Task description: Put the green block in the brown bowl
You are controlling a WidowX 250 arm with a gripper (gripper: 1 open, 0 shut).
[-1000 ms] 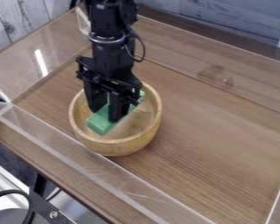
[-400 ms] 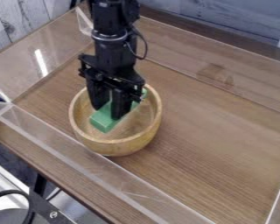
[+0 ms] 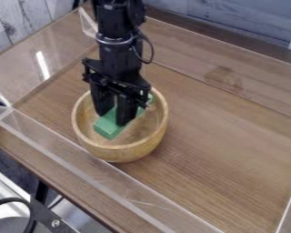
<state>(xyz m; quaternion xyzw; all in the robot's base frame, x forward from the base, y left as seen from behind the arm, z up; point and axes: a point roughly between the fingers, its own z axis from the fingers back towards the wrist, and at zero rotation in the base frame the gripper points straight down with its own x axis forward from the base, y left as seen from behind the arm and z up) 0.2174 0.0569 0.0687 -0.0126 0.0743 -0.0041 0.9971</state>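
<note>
The brown bowl (image 3: 138, 149) rests on the surface (image 3: 221, 136) and shows no visible shift from one second ago. Inside it, the green block (image 3: 108, 126) lies slanted, its near end slightly more exposed. Above, the hand (image 3: 112, 111) sits marginally higher; whether it grips or has released the block cannot be determined. Placement appears nearly complete; confirm release before retracting.
</note>
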